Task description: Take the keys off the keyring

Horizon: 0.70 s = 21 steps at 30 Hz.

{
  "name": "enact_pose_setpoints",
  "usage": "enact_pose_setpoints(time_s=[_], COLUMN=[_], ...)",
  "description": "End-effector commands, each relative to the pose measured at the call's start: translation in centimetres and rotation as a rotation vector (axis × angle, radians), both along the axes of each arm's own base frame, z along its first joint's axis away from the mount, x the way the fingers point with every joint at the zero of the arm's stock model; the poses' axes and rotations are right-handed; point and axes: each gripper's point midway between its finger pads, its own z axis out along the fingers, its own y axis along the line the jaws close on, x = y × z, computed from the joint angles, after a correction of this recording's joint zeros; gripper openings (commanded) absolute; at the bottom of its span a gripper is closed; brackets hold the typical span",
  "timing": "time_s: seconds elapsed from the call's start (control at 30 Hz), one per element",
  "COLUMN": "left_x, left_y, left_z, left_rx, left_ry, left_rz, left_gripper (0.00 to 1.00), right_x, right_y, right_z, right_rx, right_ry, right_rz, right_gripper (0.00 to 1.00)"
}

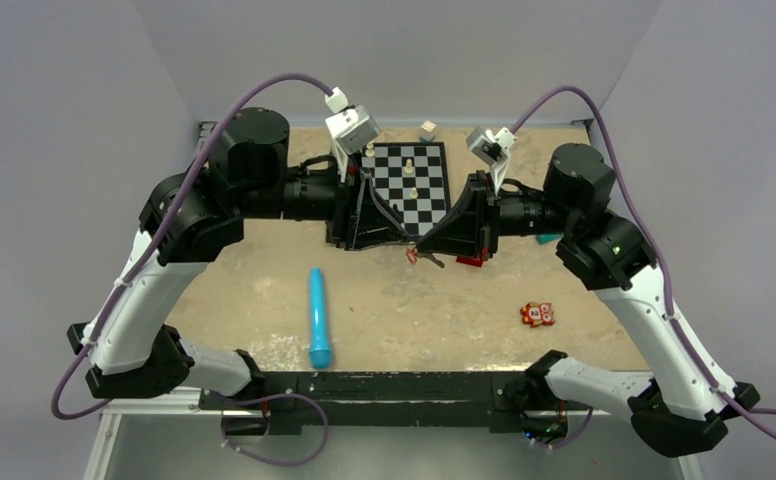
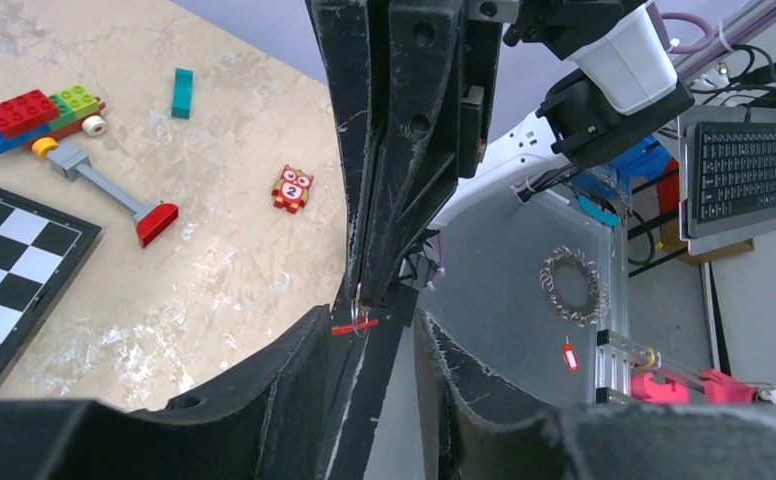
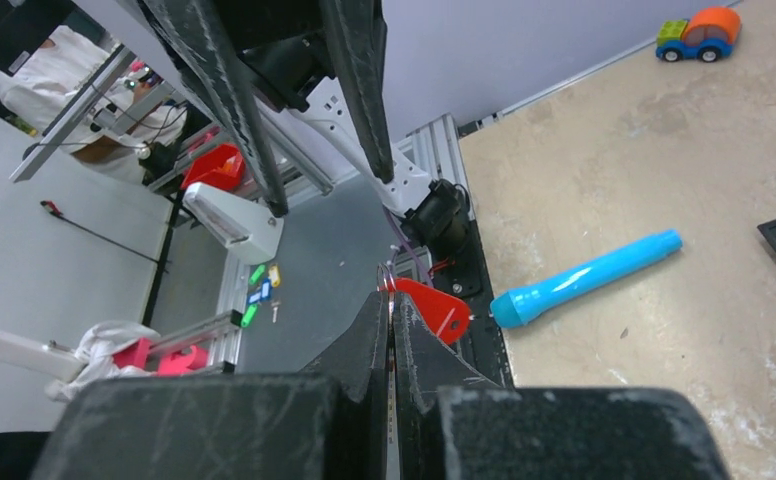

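The two grippers meet tip to tip above the table, just in front of the chessboard. My right gripper (image 1: 427, 246) (image 3: 390, 300) is shut on the keyring. The red tag (image 3: 430, 310) sticks out beside its tips, and the thin metal ring (image 3: 388, 276) shows just past them. In the left wrist view the tag (image 2: 354, 326) is edge-on with the ring (image 2: 358, 298) above it. My left gripper (image 1: 405, 239) (image 2: 372, 320) is open, and the tag lies right at its tips. The keyring hangs small in the top view (image 1: 422, 257). I can make out the key there.
A chessboard (image 1: 434, 195) with white pieces lies behind the grippers. A blue cylinder (image 1: 319, 317) lies front left. An orange square toy marked 2 (image 1: 537, 315) sits front right. A red block-headed toy (image 2: 149, 220), Lego bricks (image 2: 34, 112) and a teal block (image 2: 182, 92) lie at the right.
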Motion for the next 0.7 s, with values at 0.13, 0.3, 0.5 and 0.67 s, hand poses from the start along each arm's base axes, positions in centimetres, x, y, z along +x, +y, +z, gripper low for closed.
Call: enact_pose_setpoints(time_s=[0.13, 0.3, 0.5, 0.67], left_x=[-0.7, -0.8, -0.9, -0.6], left_y=[-0.6, -0.7, -1.1, -1.5], left_z=[0.7, 0.1, -0.4, -0.6], left_rx=[-0.029, -0.017, -0.013, -0.014], left_ry=[0.019, 0.041, 0.068, 0.077], left_rz=[-0.062, -0.065, -0.077, -0.079], left_gripper=[0.33, 0.29, 0.27, 0.25], right_x=[-0.3, 0.1, 0.3, 0.2], right_y=[-0.1, -0.1, 0.0, 0.0], right_z=[3.0, 3.3, 3.5, 3.8], right_rx=[0.065, 0.067, 0.072, 0.081], right_ry=[-0.130, -0.133, -0.137, -0.141], right_rz=[0.016, -0.006, -0.013, -0.012], right_gripper=[0.00, 0.00, 0.00, 0.00])
